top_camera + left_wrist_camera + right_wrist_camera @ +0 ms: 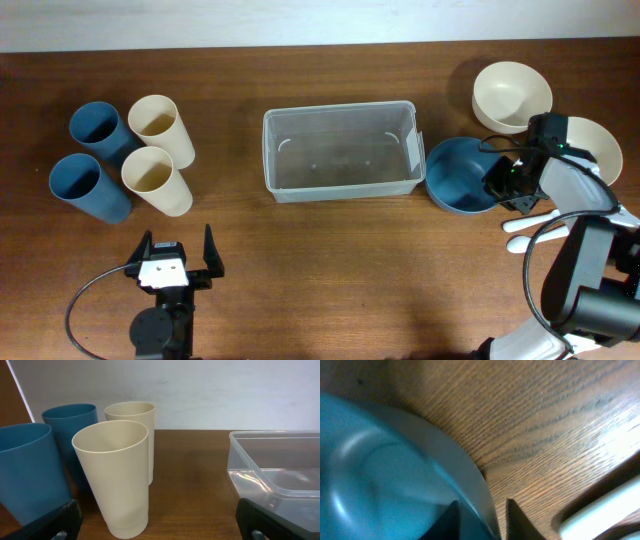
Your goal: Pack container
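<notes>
A dark wooden counter point(330, 260) runs the full width under the overhead camera, and the left wrist view shows a plain white wall behind it.

At the far left stand four tall cups close together: two blue cups point(95, 128) on the outside and two cream cups point(160, 128) just beside them, all upright and mouth up. Below them, near the front edge, the left gripper point(176, 255) hangs with its jaws spread wide and nothing between them.

The container point(340, 110) sits in the middle of the counter, long side toward the arms. There is only one, and it is empty. It looks like thin clear plastic, so I judge it light, a little springy in the walls and smooth enough to slide on the wood if pushed. Its rolled rim is the stiffest part. The best hold would be one finger inside and one outside, over the middle of a short wall.

Touching or nearly touching its right end is one blue bowl point(455, 175). Two cream bowls point(510, 95) lie beyond it, which makes three bowls. The right gripper point(500, 180) straddles the blue bowl's near rim with one finger inside and one outside, the jaws drawn narrow. I cannot tell whether they actually pinch it. Two white utensils point(528, 222) lie under that arm, too hidden to name more closely.
</notes>
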`<state>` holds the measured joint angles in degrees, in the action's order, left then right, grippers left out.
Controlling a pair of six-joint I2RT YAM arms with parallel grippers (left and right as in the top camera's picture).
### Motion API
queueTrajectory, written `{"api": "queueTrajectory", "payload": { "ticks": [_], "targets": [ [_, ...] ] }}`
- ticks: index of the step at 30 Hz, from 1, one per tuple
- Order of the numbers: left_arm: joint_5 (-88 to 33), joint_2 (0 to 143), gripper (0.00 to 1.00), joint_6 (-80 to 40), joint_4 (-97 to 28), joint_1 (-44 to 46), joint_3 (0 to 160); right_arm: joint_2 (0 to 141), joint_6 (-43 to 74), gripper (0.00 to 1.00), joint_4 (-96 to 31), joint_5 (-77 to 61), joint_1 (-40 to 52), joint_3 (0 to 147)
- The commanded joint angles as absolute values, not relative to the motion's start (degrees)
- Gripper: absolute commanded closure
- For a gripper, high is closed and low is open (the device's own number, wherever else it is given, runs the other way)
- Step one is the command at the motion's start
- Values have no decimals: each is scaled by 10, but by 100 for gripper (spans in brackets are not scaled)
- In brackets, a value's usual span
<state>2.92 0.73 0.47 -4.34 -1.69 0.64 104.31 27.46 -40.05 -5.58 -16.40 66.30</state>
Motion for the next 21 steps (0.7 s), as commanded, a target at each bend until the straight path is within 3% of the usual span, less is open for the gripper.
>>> {"api": "queueTrajectory", "payload": {
  "ticks": [1, 2, 14, 21],
  "targets": [
    [23, 3, 1, 13, -46, -19, 5, 1053, 275, 92, -397, -58, -161, 658],
    [23, 3, 1, 13, -46, -19, 5, 1053, 275, 96, -397, -58, -161, 658],
    [23, 3, 0, 13, -46, -19, 5, 1037, 279, 96, -422, -58, -182, 659],
    [23, 3, 1, 13, -46, -19, 5, 974, 256, 96, -429, -175, -237, 659]
  ]
}}
